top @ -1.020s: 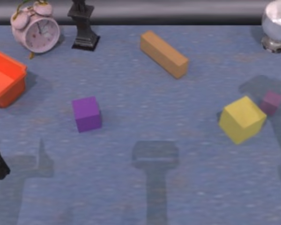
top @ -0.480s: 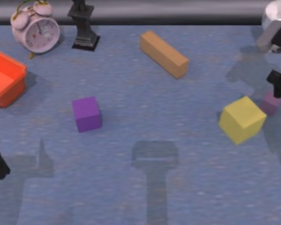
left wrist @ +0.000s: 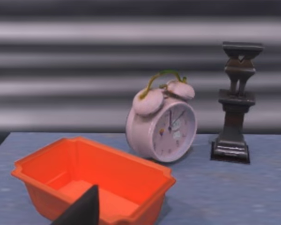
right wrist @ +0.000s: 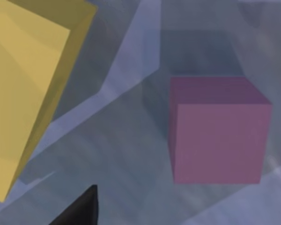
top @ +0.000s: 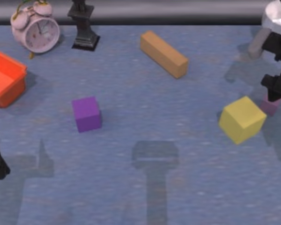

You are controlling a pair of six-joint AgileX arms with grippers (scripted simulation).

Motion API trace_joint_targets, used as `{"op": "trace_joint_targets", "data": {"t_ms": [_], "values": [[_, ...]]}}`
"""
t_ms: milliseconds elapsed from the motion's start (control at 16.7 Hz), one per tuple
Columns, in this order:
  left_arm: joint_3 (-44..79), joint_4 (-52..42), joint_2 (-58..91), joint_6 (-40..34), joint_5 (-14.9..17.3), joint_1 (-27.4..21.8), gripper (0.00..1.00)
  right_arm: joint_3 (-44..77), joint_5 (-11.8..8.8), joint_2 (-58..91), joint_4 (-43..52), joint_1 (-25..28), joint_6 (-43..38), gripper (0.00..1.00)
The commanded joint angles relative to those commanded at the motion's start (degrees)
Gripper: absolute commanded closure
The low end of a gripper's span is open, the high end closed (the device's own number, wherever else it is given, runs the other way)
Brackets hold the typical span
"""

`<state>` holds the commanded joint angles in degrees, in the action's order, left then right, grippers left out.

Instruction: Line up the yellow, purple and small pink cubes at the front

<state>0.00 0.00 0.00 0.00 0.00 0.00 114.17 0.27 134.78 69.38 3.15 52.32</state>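
Small pink cube [right wrist: 219, 136] unobscured only from right wrist

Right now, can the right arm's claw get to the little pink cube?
Probably yes. The right claw hangs just above the small pink cube, which sits apart from the yellow cube, with nothing covering it.

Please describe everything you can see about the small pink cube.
The small pink cube is the smallest of the three cubes, pale pinkish-mauve, matte, with plain faces and sharp edges. It sits flat on the blue table near the right edge, just behind the yellow cube, with a narrow gap between them. The right gripper hangs directly above it, partly covering it from above, not touching it.
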Motion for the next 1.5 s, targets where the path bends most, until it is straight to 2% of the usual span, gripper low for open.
{"op": "trace_joint_targets", "data": {"t_ms": [300,660,960,1500], "values": [[0.0,0.0,0.0,0.0,0.0,0.0,0.0,-1.9,0.01,0.75,-2.44,-0.1,0.05,0.0],[0.0,0.0,0.0,0.0,0.0,0.0,0.0,-9.49,0.06,5.42,-15.22,0.05,-0.14,0.0],[0.0,0.0,0.0,0.0,0.0,0.0,0.0,-10.28,0.07,6.04,-16.32,0.06,-0.13,0.0],[0.0,0.0,0.0,0.0,0.0,0.0,0.0,-10.28,0.07,6.04,-16.32,0.06,-0.13,0.68]]}}
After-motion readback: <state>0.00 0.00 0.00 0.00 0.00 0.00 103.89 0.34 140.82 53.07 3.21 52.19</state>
